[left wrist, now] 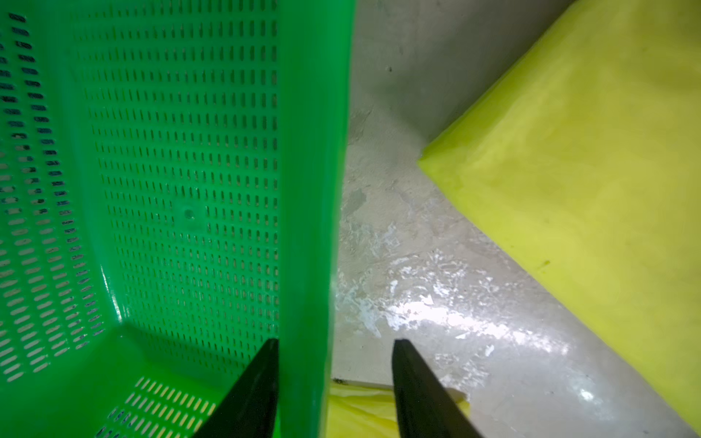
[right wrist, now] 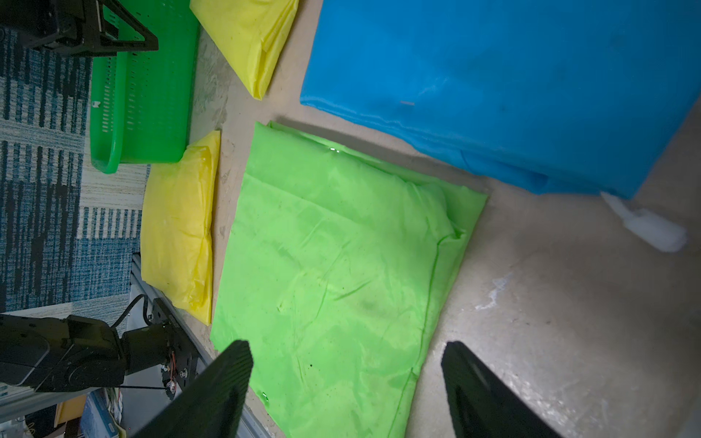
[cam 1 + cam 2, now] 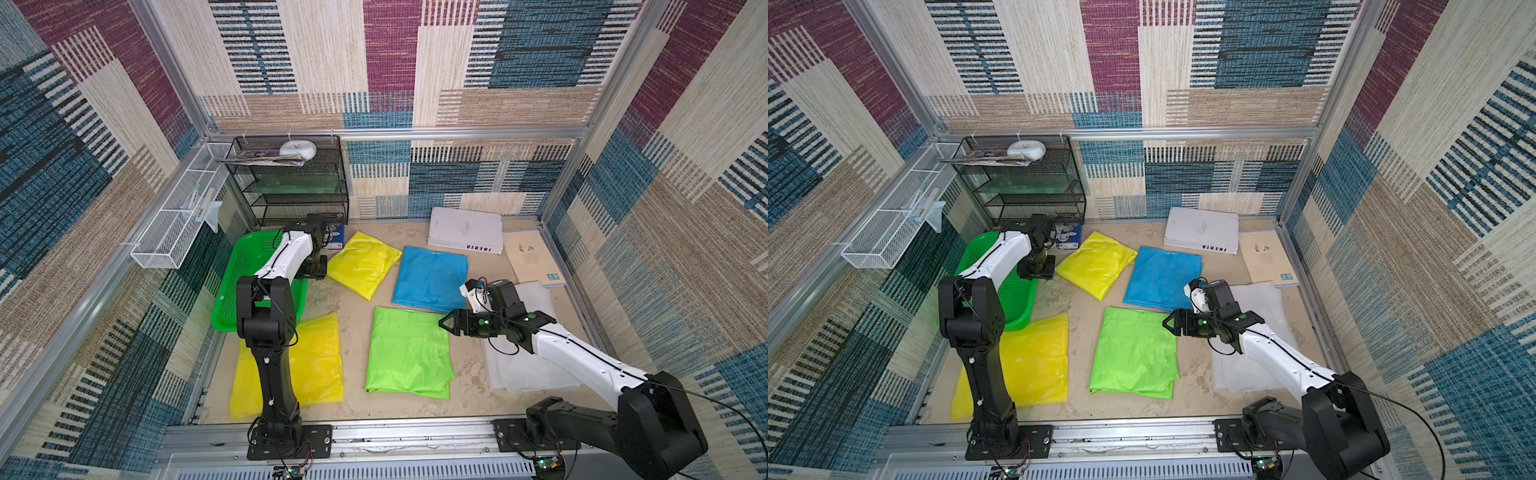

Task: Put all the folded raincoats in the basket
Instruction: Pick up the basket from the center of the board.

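Right jaws hang wide apart above the lime raincoat point(image 3: 409, 353), flat on the worktop point(image 3: 353, 303) outside the basket point(image 1: 307, 151); probably thin, slippery, floppy, so pinch its layered edge; left jaws straddle that basket's wall, unclenched.

In a top view, your left gripper point(image 3: 312, 270) sits low at the basket's point(image 3: 226, 293) rim on the side facing the raincoats; the wrist hides its jaws from you. Your right gripper point(image 3: 449, 324) hangs above the far right corner of the lime green folded raincoat point(image 3: 409, 357). The far yellow raincoat point(image 3: 361, 266) and blue raincoat point(image 3: 430, 278) lie behind it. The near yellow raincoat point(image 3: 318, 365) lies at the basket's near end, partly behind your left arm point(image 3: 270, 374).
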